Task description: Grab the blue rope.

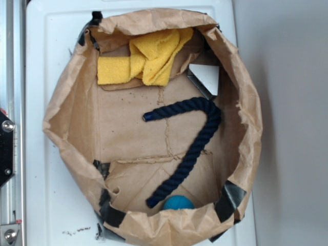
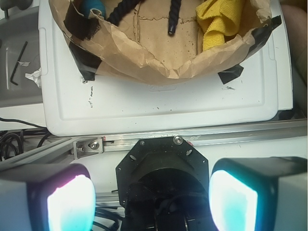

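Observation:
The blue rope [image 1: 197,146] lies bent like a cane on the floor of an open brown paper bag [image 1: 66,118], its long leg running down toward a teal ball [image 1: 178,203]. In the wrist view only two stretches of the rope [image 2: 172,19] show at the top edge, inside the bag [image 2: 144,57]. My gripper [image 2: 153,199] is open, its two glowing pads [image 2: 72,202] far apart with nothing between them. It hangs over the black robot base [image 2: 161,163], well short of the bag. The exterior view does not show the gripper.
A crumpled yellow cloth [image 1: 146,59] sits at the bag's far end, and the bag's raised paper walls ring everything. The bag rests on a white board [image 2: 159,103], edged by an aluminium rail [image 2: 231,137]. An Allen key [image 2: 18,62] lies off to the left in the wrist view.

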